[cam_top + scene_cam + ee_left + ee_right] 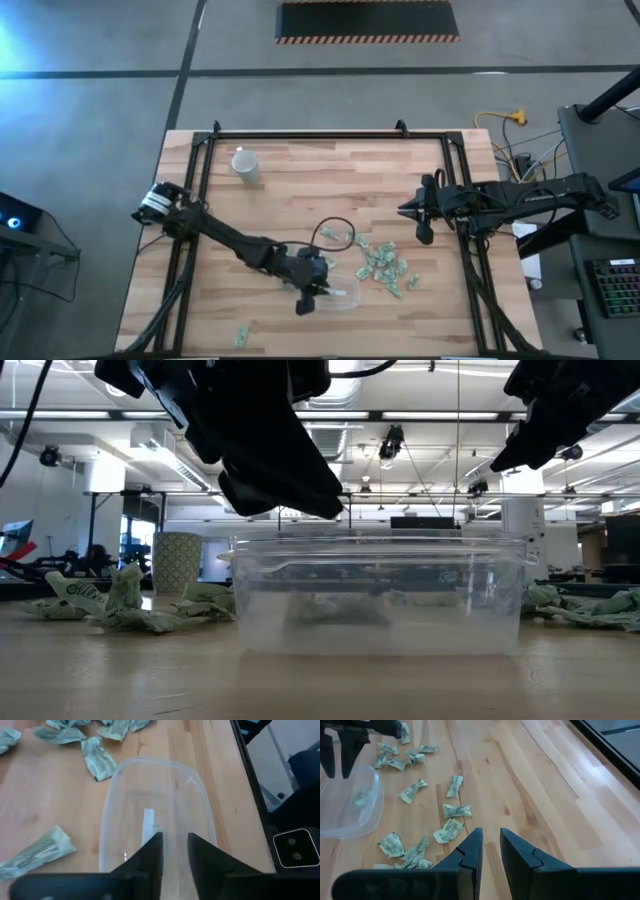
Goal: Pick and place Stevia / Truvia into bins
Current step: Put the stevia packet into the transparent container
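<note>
Release step: the left gripper (175, 851) is hovering over the clear bin (345, 296), its jaws slightly spread and holding nothing; one sachet (148, 826) is lying inside. The right gripper (491, 851) is waiting above the counter (300, 190), jaws narrowly parted, empty. The next move calls for reaching the scattered sachets (385, 266) beside the bin.

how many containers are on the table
2: a white cup stands near the table's far left corner, and a clear plastic bin sits near the front edge, just right of the left gripper. No other container shows in any view.
</note>
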